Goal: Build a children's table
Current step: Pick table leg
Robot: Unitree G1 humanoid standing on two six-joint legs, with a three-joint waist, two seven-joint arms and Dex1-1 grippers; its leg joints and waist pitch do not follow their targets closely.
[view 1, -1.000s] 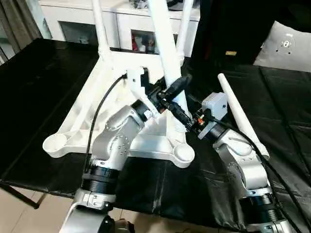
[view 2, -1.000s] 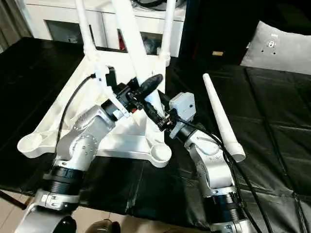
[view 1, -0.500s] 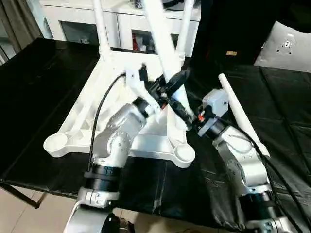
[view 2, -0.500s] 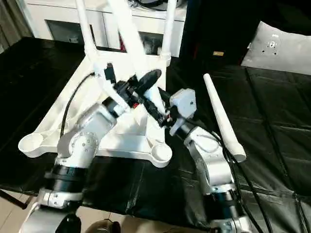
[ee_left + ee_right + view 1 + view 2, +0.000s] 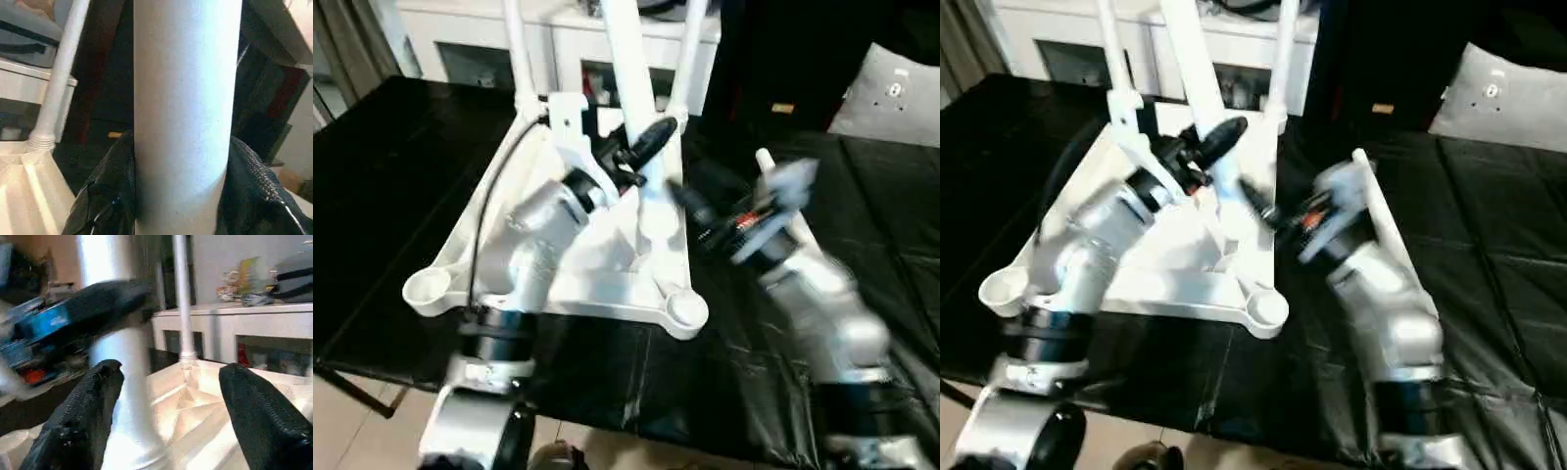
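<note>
The black counter (image 5: 401,176) carries the upturned white children's table (image 5: 558,274), ribbed underside up, legs rising at its far corners. The left pincer (image 5: 641,147) grips a nearer upright leg (image 5: 626,49). A loose leg (image 5: 1376,211) lies beside the right pincer (image 5: 166,421), whose fingers (image 5: 83,416) stand wide, empty.

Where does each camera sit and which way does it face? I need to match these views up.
Head views: on the head, looking down over both silver forearms at the upturned table top on the black surface.
Left wrist view: along the left end effector, clamped on an upright leg.
Right wrist view: between the open right end effector fingers, toward the top.
Shared: both wrist views show that leg.
</note>
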